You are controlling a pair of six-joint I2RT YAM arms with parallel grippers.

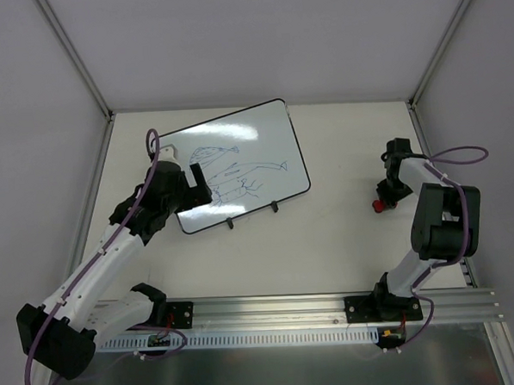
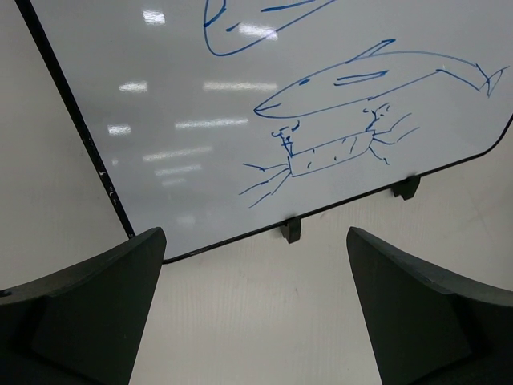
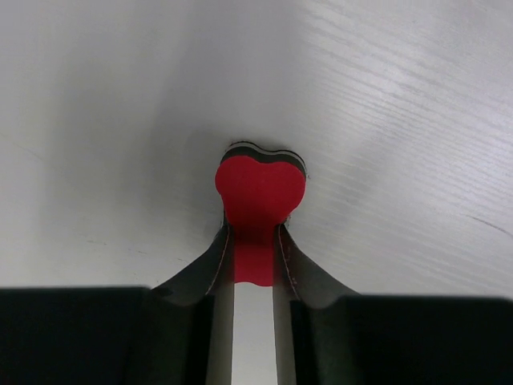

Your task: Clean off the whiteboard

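1. top external: the whiteboard [image 1: 262, 132] lies flat on the table [image 1: 329, 249], left of centre and turned at a slant. its blue drawing [image 1: 239, 172] is unwiped and its two clips [image 1: 251, 214] sit on the near long edge. the left gripper [image 1: 200, 183] is over the board's near-left corner. the right gripper [image 1: 383, 198] is low at the table's right side, well apart from the board, with a red eraser [image 1: 379, 206] at its tip.

2. left wrist: the left gripper's fingers [image 2: 96, 313] are spread wide with nothing between them. they frame the board's corner, its thin black rim [image 2: 88, 152] and both clips. ceiling lights glare off the white face, so it is probably slick and hard. the board looks stiff, thin and likely light, so it could skate on the table under a wiping stroke. the rim at this corner, or a flat press on the unmarked face beside it, looks the sensible place to steady it.

3. right wrist: the right gripper's fingers [image 3: 215, 261] are pressed together on the eraser, pinching its narrow waist. the red pad bulges into a heart shape beyond the tips, which suggests soft foam. a darker layer shows at its far edge, which appears to touch the table. the board is out of this view.
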